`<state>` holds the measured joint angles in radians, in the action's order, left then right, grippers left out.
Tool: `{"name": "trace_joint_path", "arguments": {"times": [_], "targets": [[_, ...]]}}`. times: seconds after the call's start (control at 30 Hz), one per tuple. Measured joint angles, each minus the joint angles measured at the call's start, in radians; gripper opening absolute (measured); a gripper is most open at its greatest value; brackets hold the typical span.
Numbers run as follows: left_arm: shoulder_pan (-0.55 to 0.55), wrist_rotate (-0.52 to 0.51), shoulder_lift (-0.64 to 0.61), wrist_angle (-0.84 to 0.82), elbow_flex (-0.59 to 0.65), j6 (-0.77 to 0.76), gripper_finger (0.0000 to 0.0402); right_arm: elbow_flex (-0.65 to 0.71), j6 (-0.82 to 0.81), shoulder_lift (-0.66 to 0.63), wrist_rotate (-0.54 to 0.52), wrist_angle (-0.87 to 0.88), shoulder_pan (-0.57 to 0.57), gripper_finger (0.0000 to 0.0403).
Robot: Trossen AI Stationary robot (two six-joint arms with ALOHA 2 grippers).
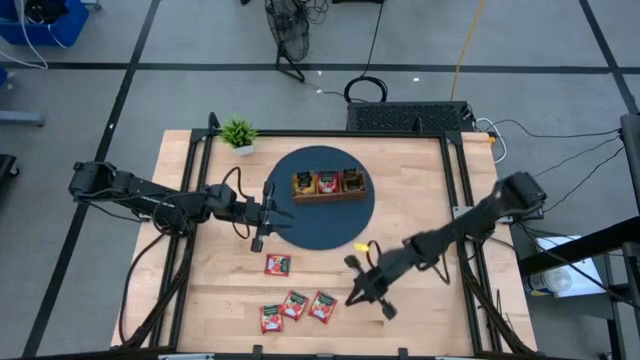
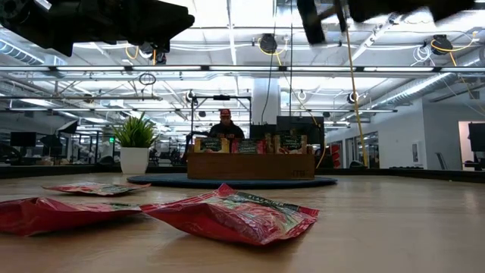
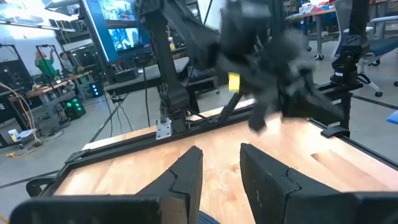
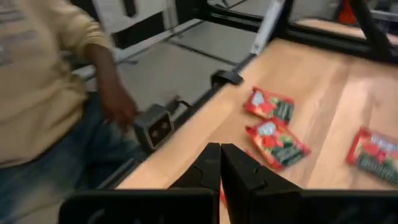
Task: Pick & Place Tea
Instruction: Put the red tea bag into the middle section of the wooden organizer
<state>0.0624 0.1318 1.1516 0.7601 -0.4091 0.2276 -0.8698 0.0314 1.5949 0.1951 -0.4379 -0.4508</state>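
Four red tea sachets lie flat on the wooden table near its near edge: one alone (image 1: 277, 264) and three close together (image 1: 270, 318) (image 1: 293, 304) (image 1: 322, 306). More sachets stand in the brown wooden tray (image 1: 328, 184), which sits on a dark round mat (image 1: 300, 225). My right gripper (image 1: 356, 290) (image 4: 221, 155) hangs shut above the table, just right of the three grouped sachets (image 4: 277, 140). It partly hides the nearest one. My left gripper (image 1: 272, 215) (image 3: 221, 163) is open and raised over the mat's left edge.
A small potted plant (image 1: 238, 133) stands at the table's far left corner. A person in a beige top (image 4: 37, 81) stands at the near edge, one hand (image 4: 118, 106) close to the table frame. The low view shows both arms high above the sachets (image 2: 235, 216).
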Motion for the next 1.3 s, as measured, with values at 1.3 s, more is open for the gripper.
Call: {"name": "trace_joint_path", "arguments": {"times": [1.3], "targets": [[0.0,0.0,0.0,0.0,0.0,0.0,0.0113,-0.453,-0.046,0.324,-0.61,0.724,-0.116,0.0]]}}
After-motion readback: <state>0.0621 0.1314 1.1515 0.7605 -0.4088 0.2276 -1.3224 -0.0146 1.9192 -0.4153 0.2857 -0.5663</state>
